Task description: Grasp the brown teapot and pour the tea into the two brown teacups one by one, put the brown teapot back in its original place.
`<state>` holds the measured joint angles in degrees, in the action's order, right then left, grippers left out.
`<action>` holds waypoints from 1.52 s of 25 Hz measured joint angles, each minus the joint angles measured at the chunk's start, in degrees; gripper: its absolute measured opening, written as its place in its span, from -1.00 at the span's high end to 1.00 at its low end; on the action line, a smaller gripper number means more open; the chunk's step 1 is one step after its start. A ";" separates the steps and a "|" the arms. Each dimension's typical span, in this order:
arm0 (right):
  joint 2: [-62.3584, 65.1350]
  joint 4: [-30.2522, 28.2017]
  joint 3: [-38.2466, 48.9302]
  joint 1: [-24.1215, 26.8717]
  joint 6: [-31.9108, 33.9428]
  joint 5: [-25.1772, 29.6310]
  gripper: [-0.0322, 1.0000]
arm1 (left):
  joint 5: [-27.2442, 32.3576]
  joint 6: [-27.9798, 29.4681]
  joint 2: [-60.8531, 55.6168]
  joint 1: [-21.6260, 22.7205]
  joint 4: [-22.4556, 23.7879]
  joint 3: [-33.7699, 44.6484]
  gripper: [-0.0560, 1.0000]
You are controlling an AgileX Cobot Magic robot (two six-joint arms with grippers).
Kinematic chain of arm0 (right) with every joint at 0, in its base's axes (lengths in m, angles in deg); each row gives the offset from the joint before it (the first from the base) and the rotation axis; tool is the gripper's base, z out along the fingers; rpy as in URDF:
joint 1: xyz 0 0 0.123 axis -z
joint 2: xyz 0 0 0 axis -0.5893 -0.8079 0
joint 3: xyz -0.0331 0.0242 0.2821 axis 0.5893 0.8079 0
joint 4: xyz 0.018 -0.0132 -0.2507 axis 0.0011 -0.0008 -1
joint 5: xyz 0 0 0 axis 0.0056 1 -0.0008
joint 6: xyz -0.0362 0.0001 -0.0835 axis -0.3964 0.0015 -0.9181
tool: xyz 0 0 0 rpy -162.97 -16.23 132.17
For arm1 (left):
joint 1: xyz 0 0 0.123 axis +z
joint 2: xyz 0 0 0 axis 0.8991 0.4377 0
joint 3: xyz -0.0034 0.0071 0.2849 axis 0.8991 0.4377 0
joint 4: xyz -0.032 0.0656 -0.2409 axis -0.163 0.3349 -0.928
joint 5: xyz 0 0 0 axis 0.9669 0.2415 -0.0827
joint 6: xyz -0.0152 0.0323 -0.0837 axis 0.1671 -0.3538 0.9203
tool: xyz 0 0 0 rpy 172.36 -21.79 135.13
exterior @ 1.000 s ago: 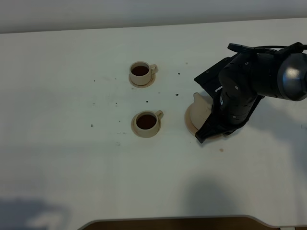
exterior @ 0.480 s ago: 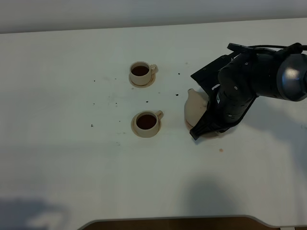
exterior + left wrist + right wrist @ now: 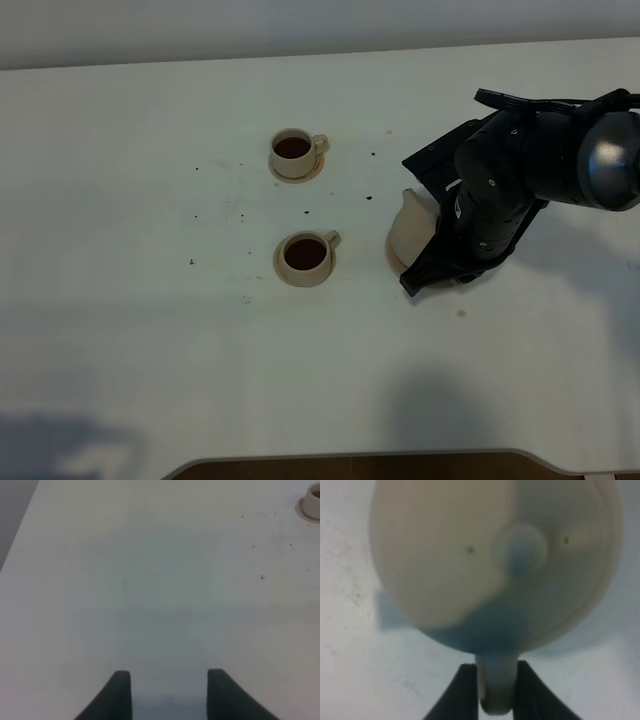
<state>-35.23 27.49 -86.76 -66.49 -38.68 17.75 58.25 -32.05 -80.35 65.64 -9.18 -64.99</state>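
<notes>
The brown teapot (image 3: 409, 224) stands upright over its wide tan saucer (image 3: 392, 256), right of the cups and half hidden by my right arm. In the right wrist view the teapot (image 3: 445, 560) fills the frame, lid knob up, and my right gripper (image 3: 495, 692) has a finger pressed on each side of the loop handle (image 3: 495, 680). The two brown teacups, far (image 3: 292, 152) and near (image 3: 305, 255), sit on small saucers and hold dark tea. My left gripper (image 3: 167, 695) is open over bare table, holding nothing.
Dark specks are scattered over the white table (image 3: 150, 300) around the cups, and a small brown spot (image 3: 461, 313) lies in front of the teapot. One cup's saucer (image 3: 311, 506) shows at the corner of the left wrist view.
The right arm and teapot shifted slightly left, then back right over the wide saucer. The cups and the left gripper have not moved.
</notes>
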 joint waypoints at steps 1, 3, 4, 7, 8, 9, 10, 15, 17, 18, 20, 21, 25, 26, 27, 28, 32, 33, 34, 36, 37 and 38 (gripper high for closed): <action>0.00 0.05 0.00 0.00 0.22 0.11 0.52 | 0.00 0.00 0.00 0.00 0.00 0.00 0.20; 0.00 0.05 0.00 0.00 0.48 0.36 0.45 | 0.00 0.00 0.00 0.00 0.00 0.00 0.20; 0.00 0.05 0.00 0.00 0.59 0.36 0.41 | 0.00 0.00 0.00 0.00 0.00 0.00 0.20; 0.13 -0.07 0.00 0.00 1.12 0.82 0.29 | 0.00 0.00 0.00 0.00 0.00 0.00 0.20; 0.41 -0.32 0.00 0.00 1.30 1.16 0.25 | 0.00 0.00 0.00 0.00 0.00 0.00 0.20; 0.78 -0.73 0.00 0.00 1.44 1.87 0.20 | 0.00 0.00 0.00 0.00 0.00 0.00 0.20; 1.43 -1.10 0.00 0.00 1.68 2.84 0.17 | 0.00 0.00 0.00 0.00 0.00 0.00 0.20; 7.09 -2.24 0.00 0.00 2.74 11.63 0.07 | 0.00 0.00 0.00 0.00 0.00 0.00 0.20; 9.85 -2.24 0.00 0.00 2.74 16.85 0.06 | 0.00 0.00 0.00 0.00 0.00 0.00 0.20; 11.46 -2.12 0.00 0.00 2.74 19.49 0.06 | 0.00 0.00 0.00 0.00 0.00 0.00 0.20; 14.77 -2.07 0.67 0.00 2.74 23.10 0.06 | 0.00 0.00 0.00 0.00 0.00 0.00 0.20; 16.90 -2.01 1.53 0.00 2.74 24.25 0.06 | 0.00 0.00 0.00 0.00 0.00 0.00 0.20; 27.35 -1.42 9.01 -0.66 2.74 25.73 0.06 | 0.00 0.00 0.00 0.00 0.00 0.00 0.20; 29.87 -1.05 11.40 -1.12 2.84 25.80 0.06 | 0.00 0.00 0.00 0.00 0.00 0.00 0.20; 32.93 -0.64 14.01 -1.87 3.00 25.84 0.06 | 0.00 0.00 0.00 0.00 0.00 0.00 0.20; 35.48 -0.37 15.78 -2.40 3.07 25.86 0.06 | 0.00 0.00 0.00 0.00 0.00 0.00 0.20; 46.75 0.59 22.25 -3.54 3.20 25.52 0.06 | 0.00 0.00 0.00 0.00 0.00 0.00 0.20; 49.49 0.65 23.66 -3.54 3.20 25.47 0.06 | 0.00 0.00 0.00 0.00 0.00 0.00 0.20; 51.68 0.90 25.05 -3.54 3.20 25.36 0.06 | 0.00 0.00 0.00 0.00 0.00 0.00 0.20; 56.80 1.32 27.77 -3.54 3.20 25.20 0.06 | 0.00 0.00 0.00 0.00 0.00 0.00 0.20; 58.60 1.37 28.93 -3.54 3.14 25.03 0.06 | 0.00 0.00 0.00 0.00 0.00 0.00 0.20; 60.35 1.37 30.39 -3.54 2.88 24.91 0.06 | 0.00 0.00 0.00 0.00 0.00 0.00 0.20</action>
<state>25.12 28.85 -56.37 -70.02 -35.80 42.67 58.25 -32.05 -80.35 65.64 -9.18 -64.99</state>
